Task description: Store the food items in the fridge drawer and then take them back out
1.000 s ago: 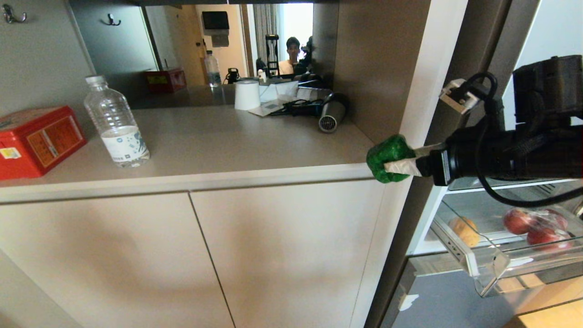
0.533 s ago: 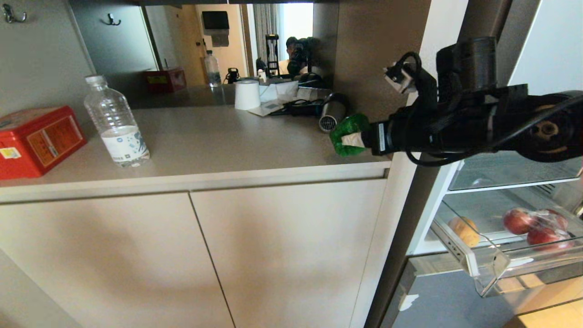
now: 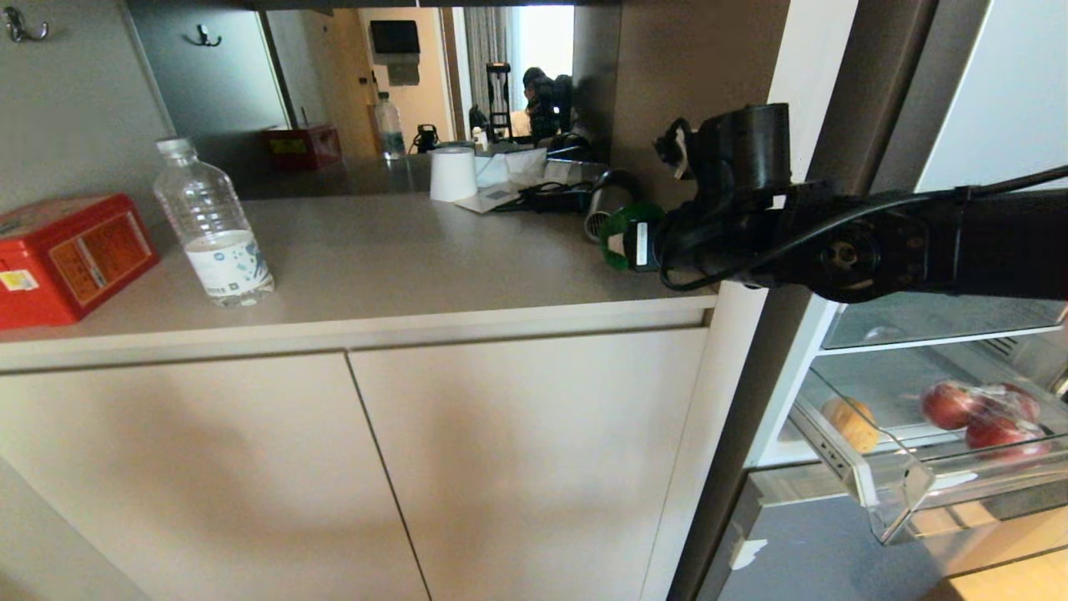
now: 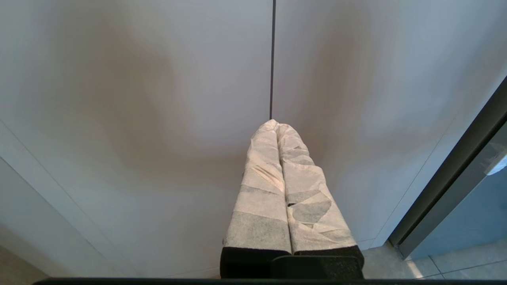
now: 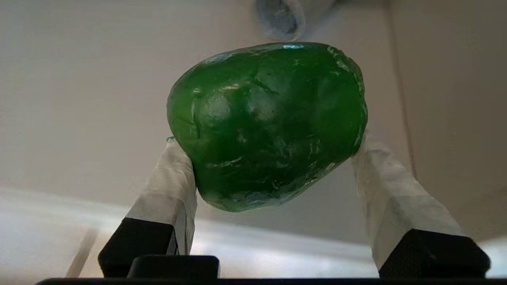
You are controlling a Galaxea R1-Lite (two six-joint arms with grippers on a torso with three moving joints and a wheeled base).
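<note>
Right wrist view shows what the head view mostly hides: the glossy dark-green bell pepper (image 5: 266,126) clamped between the right gripper (image 5: 273,158)'s two white-taped fingers (image 5: 174,186); its skin is shiny and dimpled, its stem hidden; in the head view, right of centre, only a green sliver (image 3: 616,236) shows over the beige countertop (image 3: 400,259)'s right end; the tan-brown oval potato (image 3: 851,421) lies in the clear plastic fridge drawer (image 3: 901,492), lower right; left wrist view shows the left gripper (image 4: 277,130)'s taped fingers pressed together before pale cabinet doors (image 4: 158,99).
</note>
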